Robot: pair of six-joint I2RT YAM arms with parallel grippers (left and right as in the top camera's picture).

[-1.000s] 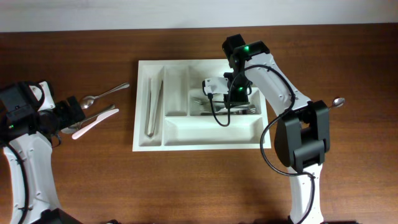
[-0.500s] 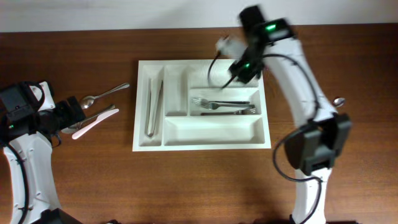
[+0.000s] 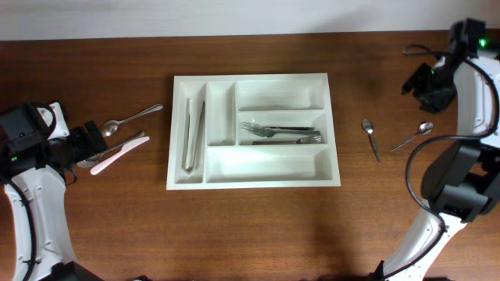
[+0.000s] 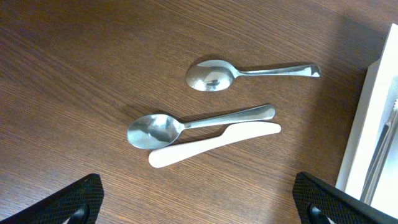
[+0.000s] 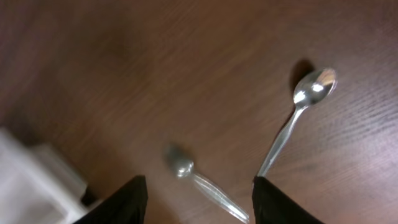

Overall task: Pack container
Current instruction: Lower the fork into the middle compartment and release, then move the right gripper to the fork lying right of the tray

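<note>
Gripper on right (image 5: 198,193) — jaws apart, empty — above two spoons (image 5: 297,115).

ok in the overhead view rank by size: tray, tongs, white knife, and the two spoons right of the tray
1. cutlery tray
2. tongs
3. white knife
4. spoon nearer the tray and spoon farther out: too alike to rank

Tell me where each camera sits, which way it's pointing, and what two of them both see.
Overhead: above the table, facing straight down on the tray; left arm and right arm show.
Left wrist: on the left arm, facing down at left spoons and knife; left fingers at bottom corners.
Right wrist: on the right arm, facing down at right spoons; right fingers along the bottom.
Shared: overhead also shows both spoon groups.
</note>
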